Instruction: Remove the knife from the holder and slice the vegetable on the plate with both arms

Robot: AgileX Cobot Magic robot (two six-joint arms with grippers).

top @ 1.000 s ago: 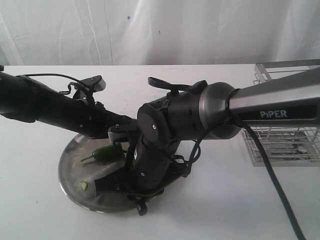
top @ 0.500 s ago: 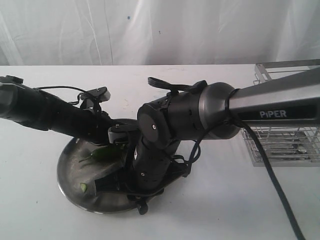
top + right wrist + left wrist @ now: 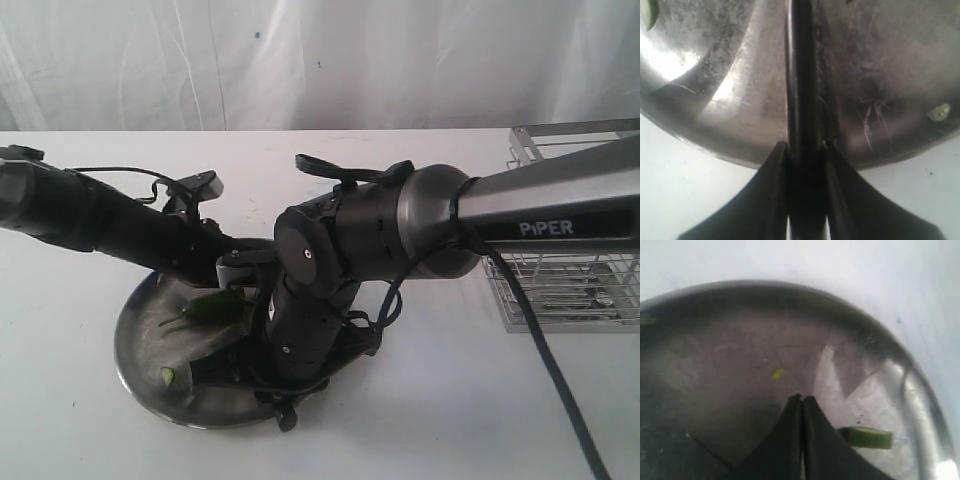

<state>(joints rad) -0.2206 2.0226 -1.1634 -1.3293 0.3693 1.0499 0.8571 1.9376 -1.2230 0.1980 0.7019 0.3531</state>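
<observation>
The steel plate [image 3: 130,350] lies at the front left, with the green chili [image 3: 213,306] on it and a small cut slice [image 3: 168,375] near its front rim. My left gripper [image 3: 238,276] hangs just over the chili. In the left wrist view this left gripper [image 3: 802,399] is shut with nothing between its tips, and a cut green piece [image 3: 870,437] lies beside one finger. My right gripper [image 3: 804,147] is shut on the knife [image 3: 800,75], whose dark length reaches across the plate [image 3: 715,145]. The holder [image 3: 570,290] stands at the far right.
The right arm [image 3: 400,235] crosses from the right and covers the plate's right half. Small green scraps [image 3: 939,112] lie on the plate, and another bit [image 3: 776,373] shows in the left wrist view. A white curtain hangs behind the white table [image 3: 450,420].
My left arm has reached further right and lowered its gripper over the chili, which shifted slightly left. The right arm with the knife has stayed put.
</observation>
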